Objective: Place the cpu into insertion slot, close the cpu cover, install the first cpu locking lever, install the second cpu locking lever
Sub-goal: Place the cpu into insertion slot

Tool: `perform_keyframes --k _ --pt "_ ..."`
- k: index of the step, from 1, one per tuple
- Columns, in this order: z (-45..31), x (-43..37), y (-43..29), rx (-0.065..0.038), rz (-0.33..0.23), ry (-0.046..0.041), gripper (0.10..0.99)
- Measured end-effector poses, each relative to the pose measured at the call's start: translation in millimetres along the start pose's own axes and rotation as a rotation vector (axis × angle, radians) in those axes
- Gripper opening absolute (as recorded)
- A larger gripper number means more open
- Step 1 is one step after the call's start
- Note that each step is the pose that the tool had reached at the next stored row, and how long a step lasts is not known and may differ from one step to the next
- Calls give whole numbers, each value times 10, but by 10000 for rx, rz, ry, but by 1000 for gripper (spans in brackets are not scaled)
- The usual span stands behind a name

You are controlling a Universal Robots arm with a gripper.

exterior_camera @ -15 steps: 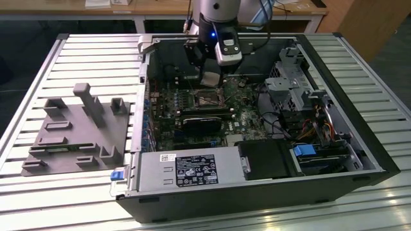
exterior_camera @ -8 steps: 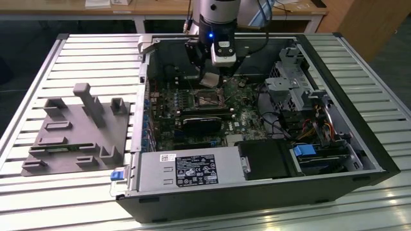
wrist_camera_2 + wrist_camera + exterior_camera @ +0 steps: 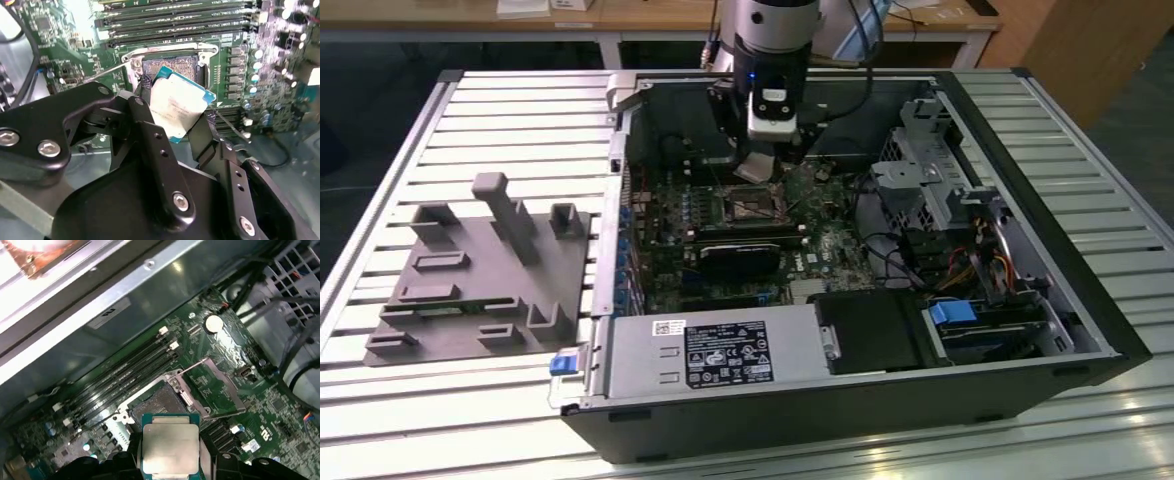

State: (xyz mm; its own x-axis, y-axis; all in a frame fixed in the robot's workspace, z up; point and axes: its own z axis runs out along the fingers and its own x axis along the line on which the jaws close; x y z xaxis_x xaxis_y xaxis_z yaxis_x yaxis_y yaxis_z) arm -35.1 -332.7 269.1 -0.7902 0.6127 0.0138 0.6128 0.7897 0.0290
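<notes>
Gripper [image 3: 175, 116] pinching cpu [image 3: 179, 102] by two opposite edges, chip tilted, hovering just above exposed insertion slot [image 3: 172, 65], not seated, cpu cover [image 3: 218, 385] flipped open beside slot, green motherboard [image 3: 65, 55] around, far end of open computer case [image 3: 1067, 300] in exterior view

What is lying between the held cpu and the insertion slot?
Nothing: in both wrist views the cpu hangs above the open insertion slot with only air between.
</notes>
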Motion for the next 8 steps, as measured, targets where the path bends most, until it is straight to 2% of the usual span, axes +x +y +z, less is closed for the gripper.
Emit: perform_keyframes --k 8 --pt "33 0 -1 -20 1455 -42 541"
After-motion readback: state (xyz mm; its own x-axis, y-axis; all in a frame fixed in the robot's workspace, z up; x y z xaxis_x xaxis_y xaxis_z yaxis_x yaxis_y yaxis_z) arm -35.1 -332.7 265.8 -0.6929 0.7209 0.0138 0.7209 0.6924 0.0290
